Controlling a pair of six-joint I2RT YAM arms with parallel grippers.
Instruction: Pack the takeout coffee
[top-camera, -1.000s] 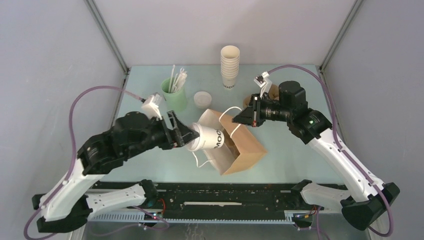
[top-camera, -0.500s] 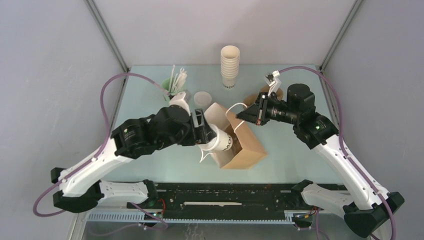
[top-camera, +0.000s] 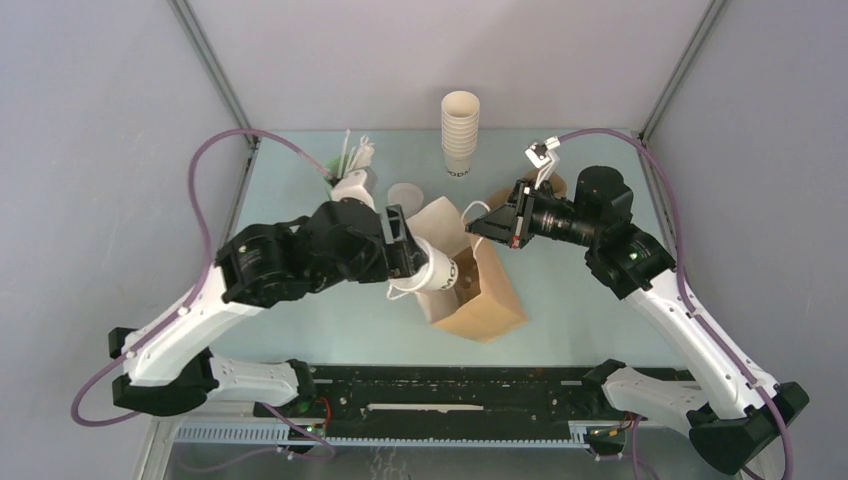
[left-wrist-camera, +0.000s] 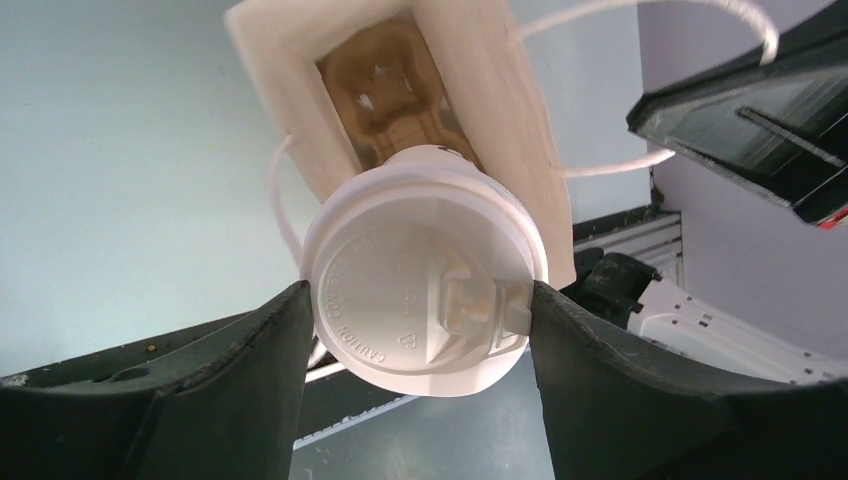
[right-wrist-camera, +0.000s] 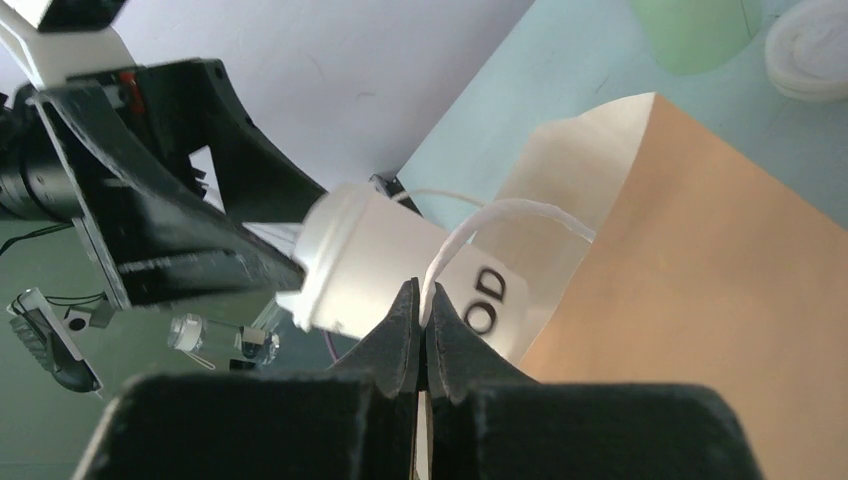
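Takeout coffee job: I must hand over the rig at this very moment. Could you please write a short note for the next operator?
Claws: the left claw grips the takeout coffee at its lid end, with the cup tilted. The right claw is shut on the white string handle of the brown paper bag.
Where: the cup's base points into the bag's open mouth, right at its edge.
Done: the cup is picked up and the bag is held open.
Left: lower the cup fully into the bag, release it, then probably let go of the handle.
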